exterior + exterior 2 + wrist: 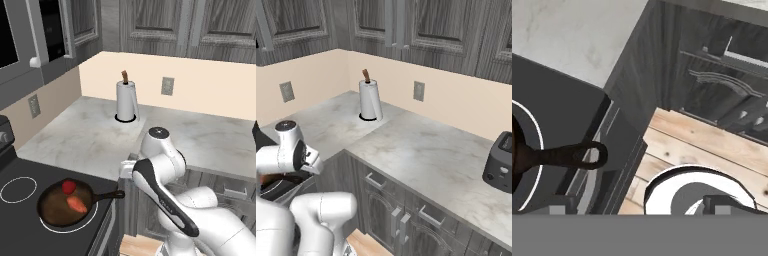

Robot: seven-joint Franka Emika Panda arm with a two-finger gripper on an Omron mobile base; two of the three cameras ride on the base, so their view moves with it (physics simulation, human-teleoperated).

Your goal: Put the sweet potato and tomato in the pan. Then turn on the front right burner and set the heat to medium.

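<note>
On the black glass stovetop (20,220) at the lower left of the left base view sits the pan (56,209), a dark cast-iron skillet with a brownish inside, resting over the front right burner (80,228), whose thin white ring peeks out along the pan's near edge. Inside the pan lie both foods: the tomato (69,187), round and glossy red, toward the far side, and the sweet potato (77,204), an orange-pink tapered lump, just beside it toward the handle. The pan handle (107,195) points right, toward the edge of the stovetop. A smaller white circle (18,190) lies to the left of the pan.

In the hand view, the end effector (639,210) hangs beyond the stove's edge, above the wooden floor (712,145), with its fingertips (558,209) spread wide and holding nothing; the looped end of the pan handle lies to its left.

On the marble surface (90,135) behind stands a paper towel roll (126,101) near the wall, and a dark toaster (500,161) sits far to the right in the right base view.
</note>
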